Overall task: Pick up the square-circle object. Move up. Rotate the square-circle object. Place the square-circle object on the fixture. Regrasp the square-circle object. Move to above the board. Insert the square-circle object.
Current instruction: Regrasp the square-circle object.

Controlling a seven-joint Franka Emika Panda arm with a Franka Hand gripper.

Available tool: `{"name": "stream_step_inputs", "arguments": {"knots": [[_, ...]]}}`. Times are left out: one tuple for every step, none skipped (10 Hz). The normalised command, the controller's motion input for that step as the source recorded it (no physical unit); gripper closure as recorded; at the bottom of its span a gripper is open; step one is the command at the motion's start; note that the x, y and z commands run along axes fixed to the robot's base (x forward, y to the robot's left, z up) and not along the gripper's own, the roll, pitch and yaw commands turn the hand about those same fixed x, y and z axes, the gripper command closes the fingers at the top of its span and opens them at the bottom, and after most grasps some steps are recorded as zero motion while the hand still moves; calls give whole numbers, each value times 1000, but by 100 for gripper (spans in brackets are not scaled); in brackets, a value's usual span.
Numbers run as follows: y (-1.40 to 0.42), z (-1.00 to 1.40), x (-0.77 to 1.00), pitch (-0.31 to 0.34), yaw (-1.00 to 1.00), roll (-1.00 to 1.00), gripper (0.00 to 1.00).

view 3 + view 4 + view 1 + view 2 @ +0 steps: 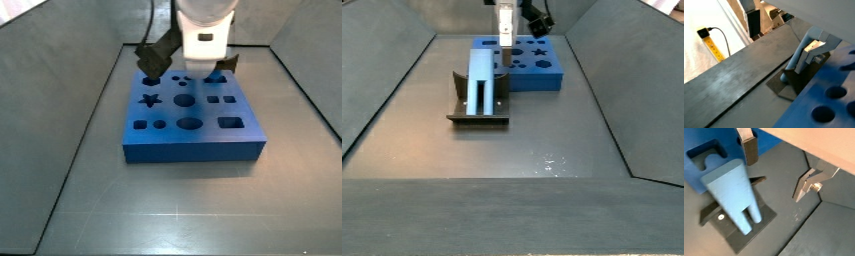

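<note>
Grey walled floor pan, matte, scuffed. I see board (527, 62) lying flat at far end, cut-outs up. Fixture (478, 110) just beside board's near side. Square-circle object (481, 82) leans tilted on fixture, top end up; also in wrist view (734, 193). Claw (505, 48) hovers beside its top end, fingers (749, 148) spread wide, pinching nothing.

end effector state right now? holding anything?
End effector: open, holding nothing, beside the fixture; the square-circle object rests on the fixture, free of the fingers.
</note>
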Motion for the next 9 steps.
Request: {"name": "stream_step_inputs", "arguments": {"knots": [[-3, -46, 1000, 55, -57, 54, 0], [-3, -45, 928, 81, -40, 55, 0], [-1, -42, 834, 95, -24, 60, 0], [-4, -35, 742, 105, -6, 65, 0], [-4, -35, 654, 116, 9, 72, 0], [-5, -29, 541, 127, 30, 82, 0], [-9, -28, 465, 135, 46, 87, 0], [-9, -27, 392, 141, 59, 91, 0], [-11, -22, 323, 144, 68, 91, 0]]}}
